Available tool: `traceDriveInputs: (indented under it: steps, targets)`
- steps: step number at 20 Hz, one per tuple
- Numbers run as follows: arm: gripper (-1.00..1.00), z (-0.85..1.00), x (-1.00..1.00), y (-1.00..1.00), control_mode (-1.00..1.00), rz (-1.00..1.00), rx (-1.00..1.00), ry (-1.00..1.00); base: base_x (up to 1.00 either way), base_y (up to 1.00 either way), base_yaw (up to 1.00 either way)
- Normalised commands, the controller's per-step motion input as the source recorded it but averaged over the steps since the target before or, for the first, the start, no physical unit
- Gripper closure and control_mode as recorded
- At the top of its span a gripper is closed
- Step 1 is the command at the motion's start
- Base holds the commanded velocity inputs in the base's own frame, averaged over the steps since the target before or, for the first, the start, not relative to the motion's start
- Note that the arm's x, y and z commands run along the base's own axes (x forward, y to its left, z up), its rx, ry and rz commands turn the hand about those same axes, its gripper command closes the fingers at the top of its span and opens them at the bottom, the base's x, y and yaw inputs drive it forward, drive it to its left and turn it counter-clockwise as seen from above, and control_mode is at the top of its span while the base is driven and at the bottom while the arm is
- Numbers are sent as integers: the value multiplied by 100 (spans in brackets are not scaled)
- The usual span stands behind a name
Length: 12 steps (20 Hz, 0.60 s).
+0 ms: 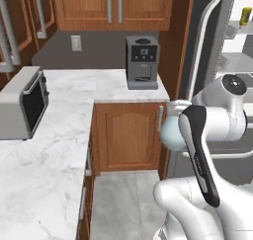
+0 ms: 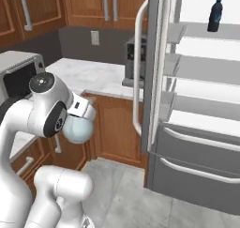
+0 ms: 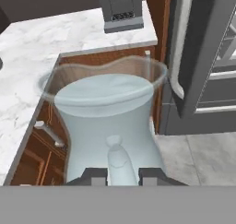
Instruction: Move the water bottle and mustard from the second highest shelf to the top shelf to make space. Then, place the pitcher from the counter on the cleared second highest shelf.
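My gripper (image 3: 122, 176) is shut on the pitcher (image 3: 110, 121), a pale blue-grey glass vessel with a flared rim, held in the air over the floor beside the counter (image 3: 27, 57). The pitcher (image 1: 169, 134) hangs in front of the brown cabinet, partly behind my arm, and its round body (image 2: 78, 130) sits under the hand. The water bottle (image 2: 214, 15) stands on the top shelf (image 2: 197, 32) of the open fridge. The mustard (image 1: 245, 16) is a small yellow shape high in the fridge. The second highest shelf (image 2: 206, 68) is bare where it shows.
The open fridge door (image 2: 154, 67) with its long white handle (image 1: 202, 41) stands to the left of the shelves. A coffee machine (image 1: 142, 61) sits at the counter's far end and a microwave (image 1: 22, 103) at the left. Grey drawers (image 2: 197, 152) lie under the shelves.
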Motion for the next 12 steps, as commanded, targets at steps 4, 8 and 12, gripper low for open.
traceDriveInputs:
  steps: [4, 8, 12]
  targets:
    - [100, 0, 0, 0, 100, 0, 0, 0, 0, -72, -26]
    - [100, 0, 0, 0, 100, 0, 0, 0, 2, -72, -35]
    - [100, 0, 0, 0, 100, 0, 0, 0, 15, -67, -32]
